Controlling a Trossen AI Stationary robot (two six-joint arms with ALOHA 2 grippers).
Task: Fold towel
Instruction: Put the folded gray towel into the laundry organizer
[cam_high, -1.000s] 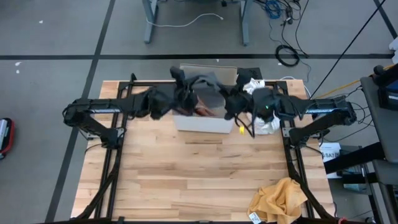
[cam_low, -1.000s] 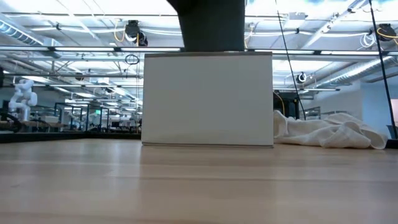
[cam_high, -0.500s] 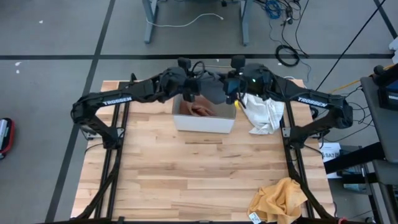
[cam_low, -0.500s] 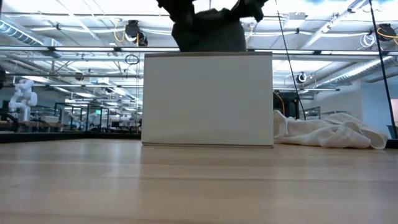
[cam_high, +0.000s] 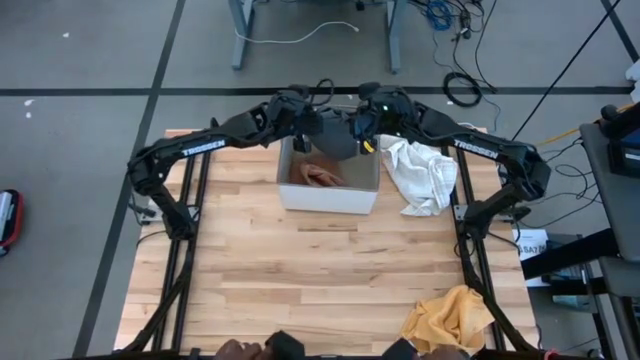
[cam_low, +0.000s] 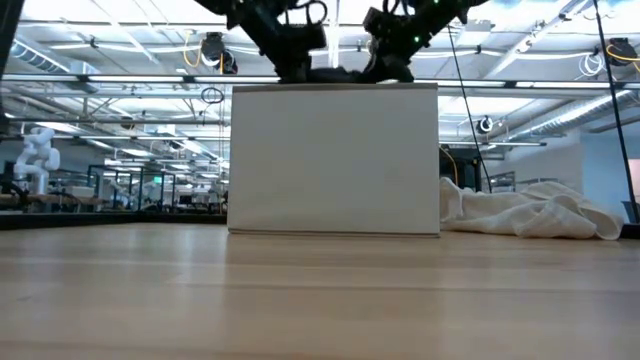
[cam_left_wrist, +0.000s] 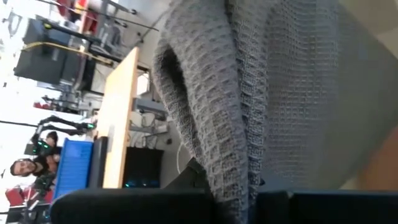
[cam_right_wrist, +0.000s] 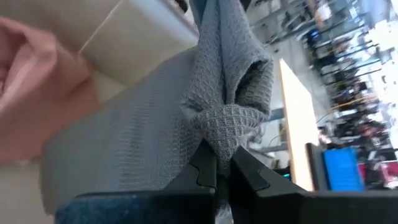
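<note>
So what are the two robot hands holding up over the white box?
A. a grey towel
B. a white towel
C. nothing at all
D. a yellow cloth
A: the left hand and the right hand each pinch a corner of the grey towel above the white box; the white towel and yellow cloth lie on the table.

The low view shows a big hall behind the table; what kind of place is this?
Probably a robotics lab or workshop: a white humanoid robot stands far back, ceiling beams carry strip lights, and loose cables lie on the floor.

Grey waffle towel (cam_right_wrist: 211, 106) bunched, pinched in closed jaws, pink cloth (cam_right_wrist: 31, 93) beside
</note>
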